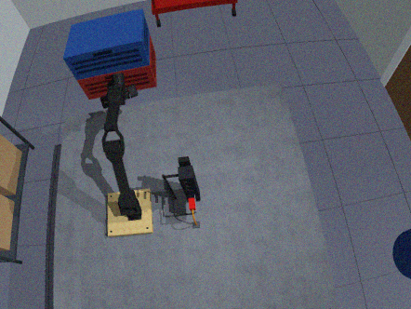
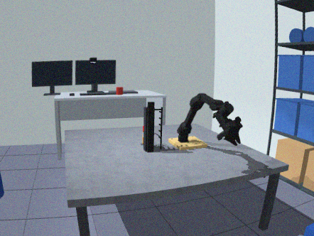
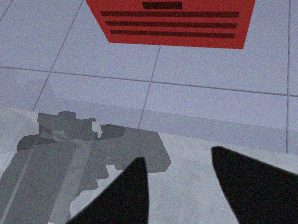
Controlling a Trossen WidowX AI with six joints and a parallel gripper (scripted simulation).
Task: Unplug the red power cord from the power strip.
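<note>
The power strip (image 1: 189, 182) stood upright on the worktop (image 2: 117, 167), just beside the arm's wooden base plate (image 1: 129, 222). The red plug (image 1: 192, 203) sat in the strip's lower end, with the cord (image 1: 193, 215) running a short way down from it to the worktop. The arm (image 1: 116, 154) reached away from the strip, toward the blue and red tool chest (image 1: 110, 51) on the floor beyond the worktop's edge. Its gripper (image 2: 230, 137) hung above the worktop's far side, well apart from the strip, plug and cord. The jaws were partly closed and held nothing; the wrist view showed only worktop and floor between the two dark fingers.
</note>
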